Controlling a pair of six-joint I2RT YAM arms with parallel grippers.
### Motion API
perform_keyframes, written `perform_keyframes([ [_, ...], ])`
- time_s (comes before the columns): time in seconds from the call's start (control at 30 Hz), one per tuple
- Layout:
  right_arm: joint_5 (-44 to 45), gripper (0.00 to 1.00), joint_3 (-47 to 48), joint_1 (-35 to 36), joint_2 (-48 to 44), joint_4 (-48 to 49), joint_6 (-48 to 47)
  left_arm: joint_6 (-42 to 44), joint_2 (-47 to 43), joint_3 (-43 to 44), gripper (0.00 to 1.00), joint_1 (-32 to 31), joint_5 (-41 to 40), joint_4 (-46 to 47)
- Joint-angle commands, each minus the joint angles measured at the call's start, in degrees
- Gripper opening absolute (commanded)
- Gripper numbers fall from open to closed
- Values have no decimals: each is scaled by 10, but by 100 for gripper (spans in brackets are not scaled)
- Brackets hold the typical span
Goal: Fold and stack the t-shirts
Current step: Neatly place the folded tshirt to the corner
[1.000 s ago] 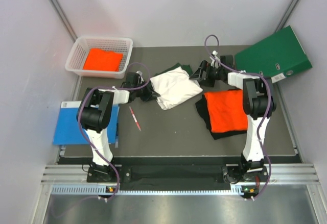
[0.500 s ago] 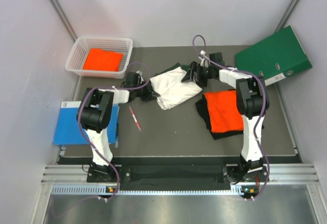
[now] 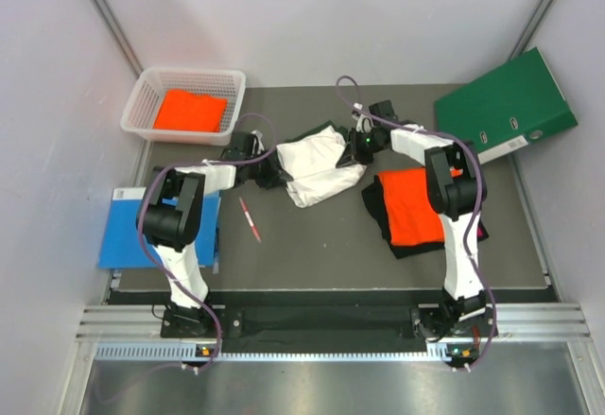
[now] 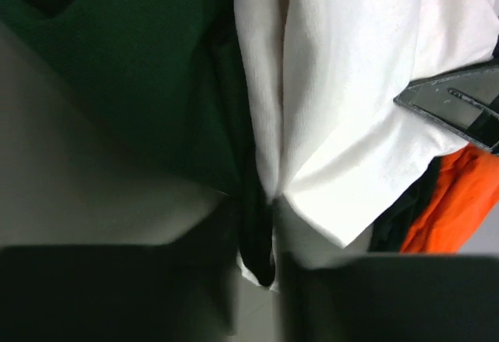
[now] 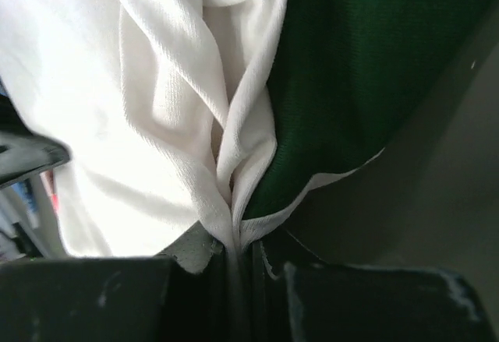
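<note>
Pinching a fold of the white t-shirt [image 5: 140, 108], the right jaws are clenched on it. In the right wrist view the cloth narrows to a crease that runs down between the two dark fingers [image 5: 374, 303] at the bottom edge, with the dark green sleeve [image 5: 351, 77] filling the upper right. The left jaws grasp the same shirt. In the left wrist view a white hem and a dark strip of cloth sit in the narrow gap at bottom centre, with green fabric at upper left.

Seen from above, the two sets of jaws meet the shirt at opposite ends, the left at its left edge and the right at its upper right. The shirt lies bunched on the grey desk [image 3: 321, 245], just above the centre of the frame. To its right an orange t-shirt [image 3: 416, 205] lies flat on a black t-shirt [image 3: 378, 212]. A second orange t-shirt [image 3: 189, 110] sits folded in the white basket [image 3: 142, 103] at upper left. A green binder [image 3: 506, 103] lies at upper right and a blue book [image 3: 123, 235] at the left edge. A red pen [image 3: 250, 218] lies between the book and the white shirt.
</note>
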Motion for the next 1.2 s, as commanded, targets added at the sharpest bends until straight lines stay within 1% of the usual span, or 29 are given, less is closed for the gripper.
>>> perform_keyframes([
  [0.0, 99, 0, -35, 37, -79, -58, -55, 47, -74, 10, 60, 7, -50, -79],
  [0.03, 110, 0, -37, 42, -93, -65, -61, 50, -95, 9, 86, 7, -63, -86],
  [0.07, 134, 0, -42, 51, -108, -70, -72, 57, -103, 9, 99, 8, -84, -94],
  [0.2, 176, 0, -56, 70, -193, -89, -84, 83, -123, 22, 99, 10, -123, -127],
  [0.33, 199, 0, -82, 72, -261, -104, -83, 85, -121, 22, 99, 14, -119, -133],
  [0.53, 281, 0, -156, 67, -372, -114, -68, 79, -105, 3, 99, 15, -100, -118],
  [0.73, 291, 0, -213, 33, -459, -145, -37, 81, -97, -3, 99, 15, -98, -118],
  [0.77, 295, 0, -221, 31, -486, -147, -33, 85, -96, -3, 99, 15, -101, -119],
  [1.0, 374, 0, -268, -3, -602, -190, -9, 86, -90, 0, 99, 15, -97, -120],
  [1.07, 398, 0, -294, -34, -636, -194, -2, 84, -86, 0, 99, 15, -95, -117],
  [1.17, 382, 0, -325, -92, -668, -194, -1, 83, -83, 0, 99, 15, -90, -114],
])
